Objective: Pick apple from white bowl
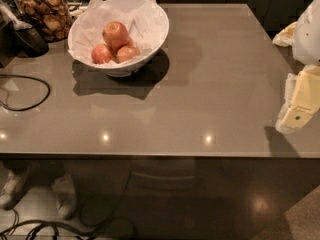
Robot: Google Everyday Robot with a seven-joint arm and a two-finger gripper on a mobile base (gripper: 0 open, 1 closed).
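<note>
The apple [115,34] is the largest one, reddish-pink with a paler blush. It rests on top of two smaller reddish-orange apples [101,54] in the white bowl [156,30]. The bowl is lined with crinkled white paper and stands at the far left of the grey table. My gripper [296,110], pale yellow on a white arm, hangs at the right edge of the view. It is above the table's right side and far from the bowl, with nothing in it.
A glass jar of brown snacks [46,11] stands left of the bowl, with a black object [29,40] in front of it. A black cable [27,96] loops on the table's left side. The table's front edge [150,155] runs across the view, with cables on the floor below.
</note>
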